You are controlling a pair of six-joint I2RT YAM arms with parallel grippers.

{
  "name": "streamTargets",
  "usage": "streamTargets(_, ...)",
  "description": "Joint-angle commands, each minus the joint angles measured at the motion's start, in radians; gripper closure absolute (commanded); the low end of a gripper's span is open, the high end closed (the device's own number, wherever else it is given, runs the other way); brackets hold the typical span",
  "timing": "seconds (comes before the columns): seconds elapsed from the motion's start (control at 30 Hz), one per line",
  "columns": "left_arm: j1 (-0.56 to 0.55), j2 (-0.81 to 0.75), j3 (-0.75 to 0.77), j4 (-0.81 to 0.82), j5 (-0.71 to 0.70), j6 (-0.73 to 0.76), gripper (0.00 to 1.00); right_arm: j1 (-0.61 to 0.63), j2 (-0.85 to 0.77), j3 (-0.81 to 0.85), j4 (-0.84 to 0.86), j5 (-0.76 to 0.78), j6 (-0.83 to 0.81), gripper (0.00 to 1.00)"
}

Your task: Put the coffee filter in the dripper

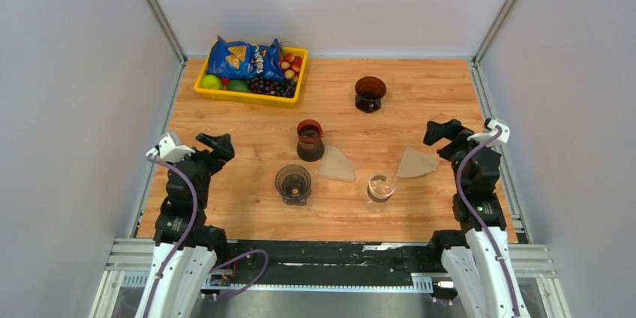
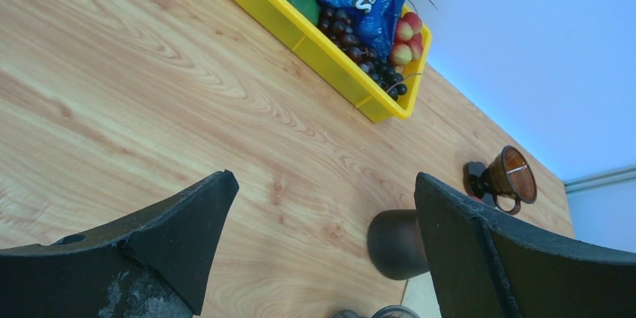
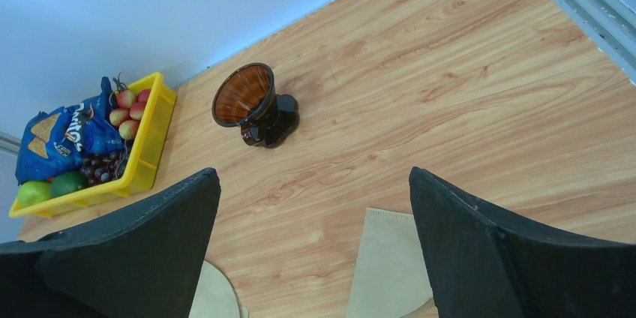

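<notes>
Two beige paper coffee filters lie flat mid-table, one (image 1: 337,164) beside a dark red-rimmed vessel (image 1: 310,140), the other (image 1: 416,163) further right. An amber dripper (image 1: 370,94) with a handle stands upright at the back. My right gripper (image 1: 441,138) is open and empty just right of the right filter. In the right wrist view that filter (image 3: 390,265) lies under the open gripper (image 3: 315,205), with the dripper (image 3: 251,100) beyond. My left gripper (image 1: 219,147) is open and empty at the left. In its wrist view the gripper (image 2: 322,198) frames bare wood and part of the red-rimmed vessel.
A yellow tray (image 1: 251,97) with a chips bag and fruit sits at the back left. A dark glass cup (image 1: 292,184) and a clear glass (image 1: 381,187) stand near the front centre. White walls enclose the table on three sides.
</notes>
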Motion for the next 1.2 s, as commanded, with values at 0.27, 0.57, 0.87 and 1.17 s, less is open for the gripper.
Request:
streamTargets(0.27, 0.001, 0.102, -0.054, 0.22, 0.228, 0.036, 0.0, 0.003, 0.041, 0.077, -0.064, -0.054, -0.034, 0.0)
streamTargets(0.57, 0.001, 0.184, -0.051, 0.255, 0.293, 0.067, 0.0, 0.003, 0.177, 0.146, -0.089, -0.219, -0.048, 0.0)
streamTargets(0.87, 0.002, 0.216, -0.051, 0.256, 0.325, 0.07, 0.0, 0.003, 0.223, 0.151, -0.095, -0.271, -0.067, 0.0)
streamTargets(1.17, 0.002, 0.235, -0.049, 0.205, 0.373, 0.052, 0.0, 0.003, 0.238, 0.167, -0.104, -0.307, -0.081, 0.0)
